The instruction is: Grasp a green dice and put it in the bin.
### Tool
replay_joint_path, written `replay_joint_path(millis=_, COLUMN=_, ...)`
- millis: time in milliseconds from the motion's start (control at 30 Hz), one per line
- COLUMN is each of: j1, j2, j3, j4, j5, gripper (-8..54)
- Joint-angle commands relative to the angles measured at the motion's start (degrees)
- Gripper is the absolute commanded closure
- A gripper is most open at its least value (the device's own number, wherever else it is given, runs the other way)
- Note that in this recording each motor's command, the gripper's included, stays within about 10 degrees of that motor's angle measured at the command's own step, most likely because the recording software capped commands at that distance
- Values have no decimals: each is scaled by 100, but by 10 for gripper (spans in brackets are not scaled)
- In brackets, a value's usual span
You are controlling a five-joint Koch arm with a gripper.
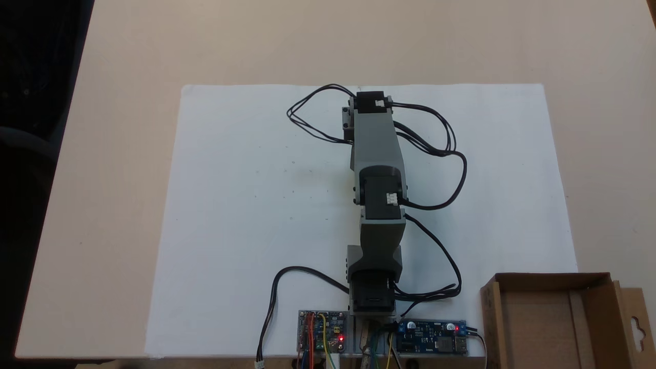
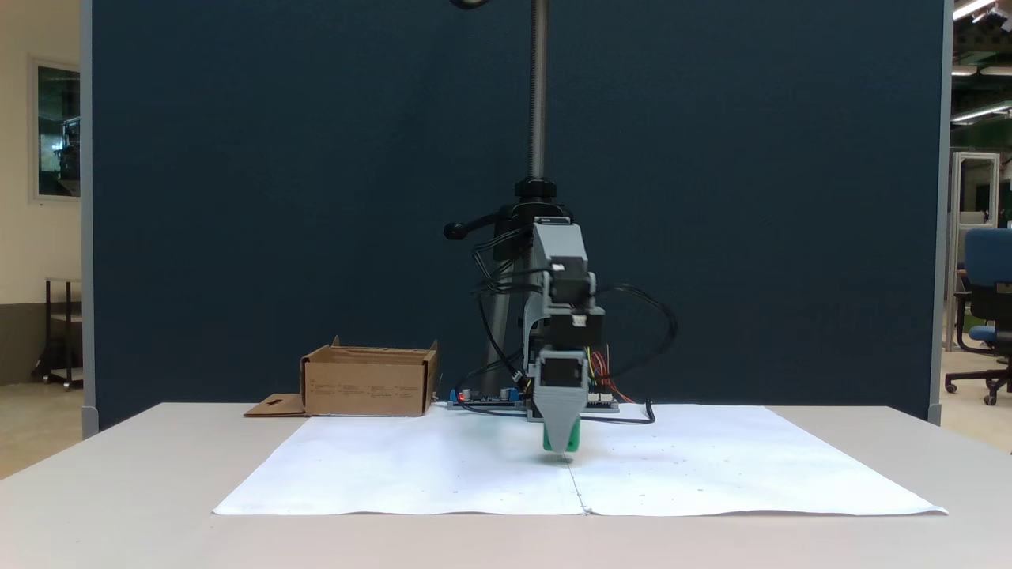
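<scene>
One fixed view looks straight down on the arm [image 1: 378, 205] from above, with the arm's base at the bottom edge and the white paper sheet [image 1: 246, 230] spread around it. The other fixed view sits low at table height, well beyond the sheet's [image 2: 443, 474] far end, facing the arm [image 2: 561, 332] head-on. Both take in arm, sheet and bin [image 1: 553, 323] [image 2: 368, 383] beside the base.

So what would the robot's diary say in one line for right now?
end effector: down at white paper, state unclear | green dice: behind its tip | bin: empty, apart
</scene>
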Motion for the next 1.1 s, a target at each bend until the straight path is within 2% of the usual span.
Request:
replay_joint_path(millis=0, j1=176, j2=360, j3=-360, j4=62, j5=246, gripper=335)
replay_joint_path(millis=200, j1=2582, j2=1397, j3=-1424, j4=-791, j5=202, gripper=335)
replay_joint_path(millis=500, j1=4614, j2=2312, j3=-1450, j4=-940, j5=-220, gripper=335)
replay_joint_path(millis=1067, j1=9149, j2=2171, j3=-1450, j4=-896, j5=-2074, gripper=335)
